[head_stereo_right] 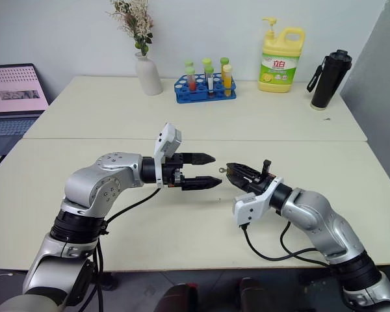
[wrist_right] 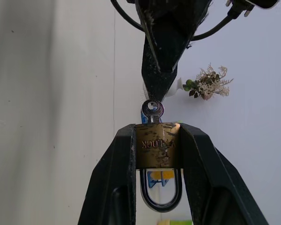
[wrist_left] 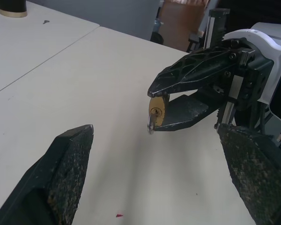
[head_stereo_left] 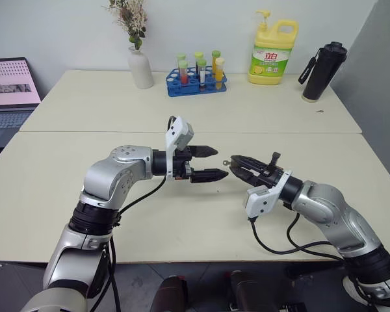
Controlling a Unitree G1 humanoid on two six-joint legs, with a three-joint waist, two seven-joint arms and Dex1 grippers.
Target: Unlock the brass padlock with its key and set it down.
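Padlock (wrist_right: 157, 145) between right gripper (head_stereo_left: 234, 166) fingers, above table (head_stereo_left: 182, 214)

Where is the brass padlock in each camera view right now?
Left eye view: brass padlock at the right gripper tips, mid-table.
Right eye view: same spot.
Left wrist view: between the right gripper's fingers, centre.
Right wrist view: clamped, lower centre, key in it.
Shared landmark: flower vase.

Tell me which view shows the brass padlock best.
Right wrist view: the brass padlock sits front-on between the right gripper's jaws, engraving and shackle visible, the key in its keyhole. Left wrist view shows just its keyhole end. In the eye views it is a speck at the jaw tips.
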